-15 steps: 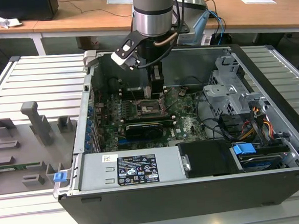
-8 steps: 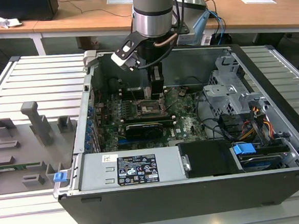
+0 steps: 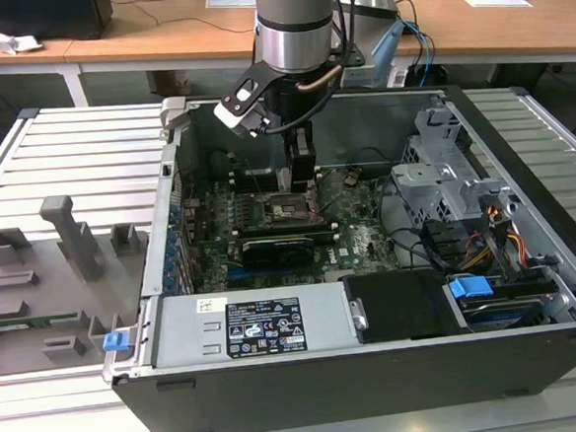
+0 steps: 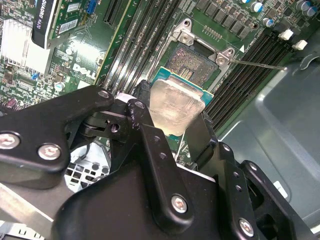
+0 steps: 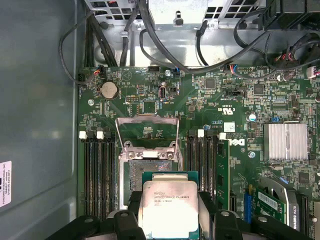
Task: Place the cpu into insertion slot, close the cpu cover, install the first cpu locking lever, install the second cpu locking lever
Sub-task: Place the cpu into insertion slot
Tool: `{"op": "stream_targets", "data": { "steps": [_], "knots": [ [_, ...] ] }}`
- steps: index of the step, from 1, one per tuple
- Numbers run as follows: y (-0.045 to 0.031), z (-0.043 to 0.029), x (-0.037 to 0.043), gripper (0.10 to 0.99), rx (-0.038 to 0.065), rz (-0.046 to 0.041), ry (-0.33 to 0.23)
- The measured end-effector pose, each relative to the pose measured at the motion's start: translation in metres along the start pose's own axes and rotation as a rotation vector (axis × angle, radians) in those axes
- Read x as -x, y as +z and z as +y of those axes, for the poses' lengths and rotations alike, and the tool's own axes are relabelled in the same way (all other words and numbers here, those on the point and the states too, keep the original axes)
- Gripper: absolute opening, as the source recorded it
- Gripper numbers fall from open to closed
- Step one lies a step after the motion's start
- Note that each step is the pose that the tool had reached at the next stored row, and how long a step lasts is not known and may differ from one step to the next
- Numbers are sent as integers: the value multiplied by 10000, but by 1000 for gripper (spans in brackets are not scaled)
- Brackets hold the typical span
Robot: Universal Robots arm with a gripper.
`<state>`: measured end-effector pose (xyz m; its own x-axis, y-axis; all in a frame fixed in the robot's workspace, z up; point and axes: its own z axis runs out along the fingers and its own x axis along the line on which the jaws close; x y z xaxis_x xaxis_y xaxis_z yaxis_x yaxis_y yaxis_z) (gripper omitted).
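At top centre of the exterior view the arm reaches down into an open case that lies on a slatted table. The gripper hangs just above the socket, in the middle of the green board. A black card lies just below the socket in that frame. Grey fixtures stand on the table at the exterior view's left.

Both wrist views show the jaws closed on the cpu. One black finger presses on each of two opposite edges, and the silver top faces up. The cpu hangs over one edge of the socket and hides part of it. I cannot tell whether it touches the socket. The rest of the dark contact field lies bare.

The cover stands raised at the far side of the socket from the cpu, its window open. In the second wrist view a thin lever sticks out sideways from the socket's corner. Memory slots run along both sides of the socket.
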<state>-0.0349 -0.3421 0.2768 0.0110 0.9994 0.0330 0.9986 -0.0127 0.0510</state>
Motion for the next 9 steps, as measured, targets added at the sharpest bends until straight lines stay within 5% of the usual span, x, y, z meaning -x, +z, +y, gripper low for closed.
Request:
{"op": "stream_targets", "data": {
  "steps": [9],
  "knots": [
    [15,-1,0,529,1,0,0]
  ]
}}
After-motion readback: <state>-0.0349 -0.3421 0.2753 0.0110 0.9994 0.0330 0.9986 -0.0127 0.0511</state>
